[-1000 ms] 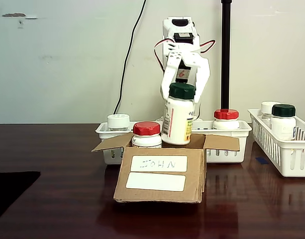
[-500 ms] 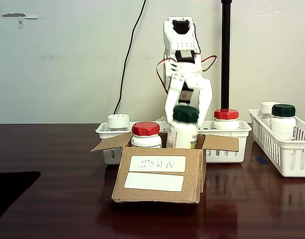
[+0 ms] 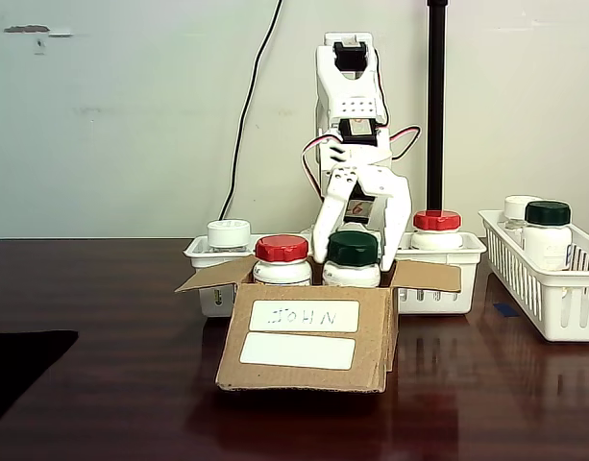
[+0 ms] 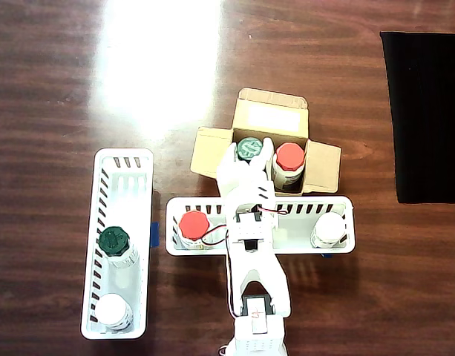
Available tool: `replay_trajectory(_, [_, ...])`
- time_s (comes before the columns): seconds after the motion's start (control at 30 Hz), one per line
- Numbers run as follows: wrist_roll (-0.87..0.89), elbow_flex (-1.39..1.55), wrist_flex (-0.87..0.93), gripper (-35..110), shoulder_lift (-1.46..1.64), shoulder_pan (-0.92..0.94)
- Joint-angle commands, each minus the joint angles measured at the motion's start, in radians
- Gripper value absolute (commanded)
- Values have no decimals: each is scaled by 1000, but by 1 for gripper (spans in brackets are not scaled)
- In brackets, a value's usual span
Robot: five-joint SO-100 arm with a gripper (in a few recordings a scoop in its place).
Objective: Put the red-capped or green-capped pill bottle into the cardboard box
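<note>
The green-capped bottle [image 3: 353,259] sits down inside the cardboard box [image 3: 308,331], right beside the red-capped bottle [image 3: 282,259] that is already in there, and the gripper [image 3: 359,252] hangs over it with one finger on either side of the green cap. From the fixed view the fingers look spread a little wider than the cap, as if they have let go, though I cannot be sure there is daylight on both sides; from overhead the gripper [image 4: 249,154] hides most of that gap.

Here is where it can go wrong. If one finger is touching the cap when the arm lifts, the bottle rides up with it, tips, and either knocks its red-capped neighbour or drops onto the box's flap [image 3: 426,275]. The two bottles stand nearly touching, so a sideways nudge passes straight from one to the other. The box itself is light card standing free on the dark table [image 3: 111,336], so a dragging finger could shove or twist it.

Behind it, the white basket [image 4: 258,203] sits just beside the box, directly under the arm, with a red-capped bottle [image 4: 192,223] and a white-capped bottle [image 4: 328,228] standing in it. A low retreat risks clipping its front rim or those caps. Straight up first looks the safe call.
</note>
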Motion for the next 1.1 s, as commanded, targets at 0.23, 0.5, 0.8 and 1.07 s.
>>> replay_trajectory(0.23, [-11,-18,351,66,364,-11])
replay_trajectory(0.5, [-25,-18,822,28,742,-46])
replay_trajectory(0.8, [46,26,1138,1,1039,35])
replay_trajectory(1.07, [120,282,1255,2,1401,124])
